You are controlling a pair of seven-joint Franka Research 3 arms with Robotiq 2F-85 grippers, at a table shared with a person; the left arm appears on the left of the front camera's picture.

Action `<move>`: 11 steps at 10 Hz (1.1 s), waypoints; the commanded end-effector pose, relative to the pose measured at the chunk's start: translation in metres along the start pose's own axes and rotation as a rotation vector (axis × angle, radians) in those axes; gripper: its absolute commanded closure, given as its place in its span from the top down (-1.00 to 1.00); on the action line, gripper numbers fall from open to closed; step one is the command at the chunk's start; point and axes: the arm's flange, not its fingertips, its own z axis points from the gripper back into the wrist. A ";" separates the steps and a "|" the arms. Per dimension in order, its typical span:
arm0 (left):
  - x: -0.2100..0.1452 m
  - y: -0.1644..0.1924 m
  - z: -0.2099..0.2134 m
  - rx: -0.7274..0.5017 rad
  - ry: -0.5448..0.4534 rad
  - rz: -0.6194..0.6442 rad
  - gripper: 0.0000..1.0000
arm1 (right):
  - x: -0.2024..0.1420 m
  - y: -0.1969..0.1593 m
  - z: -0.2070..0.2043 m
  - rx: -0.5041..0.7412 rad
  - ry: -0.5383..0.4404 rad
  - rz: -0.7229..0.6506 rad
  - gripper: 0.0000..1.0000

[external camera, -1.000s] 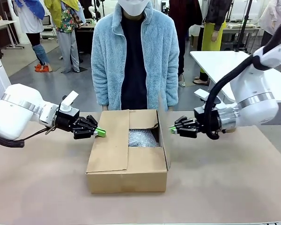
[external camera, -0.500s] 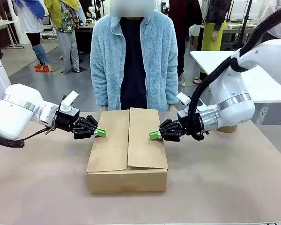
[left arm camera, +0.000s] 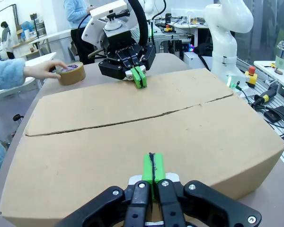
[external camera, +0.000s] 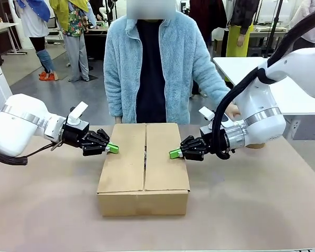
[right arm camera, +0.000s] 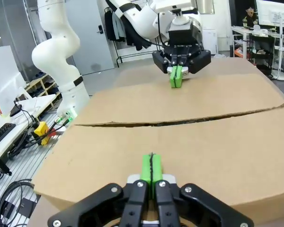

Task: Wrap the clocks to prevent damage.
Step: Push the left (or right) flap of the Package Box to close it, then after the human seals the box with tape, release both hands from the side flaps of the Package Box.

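The clocks are hidden inside the cardboard box (external camera: 143,157), whose two top flaps lie flat and meet along a centre seam (left arm camera: 132,120). My left gripper (external camera: 113,148) is shut, its green tips at the box's left top edge, and it rests on the near flap in the left wrist view (left arm camera: 153,170). My right gripper (external camera: 174,154) is shut too, with its tips on the right flap (right arm camera: 152,168). Neither holds anything. Each wrist view shows the other gripper across the box: the right one (left arm camera: 140,78), the left one (right arm camera: 176,77).
A person in a light blue fleece (external camera: 163,63) stands behind the box. One hand (left arm camera: 49,70) rests on a roll of brown tape (left arm camera: 70,73) on the table behind my right arm. Open tabletop (external camera: 241,205) lies in front of and beside the box.
My right gripper moved left and pushed the right flap down flat, hiding the bubble wrap inside. The person's hand reached out behind my right arm. The left gripper stayed still.
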 end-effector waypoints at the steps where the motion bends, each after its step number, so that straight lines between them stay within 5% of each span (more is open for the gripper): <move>1: -0.004 0.001 -0.003 0.006 0.006 0.008 -0.98 | -0.002 0.000 -0.001 -0.012 0.011 -0.004 -0.98; 11: -0.004 0.001 -0.003 0.006 0.006 0.008 -0.98 | -0.002 0.000 -0.001 -0.012 0.011 -0.004 -0.98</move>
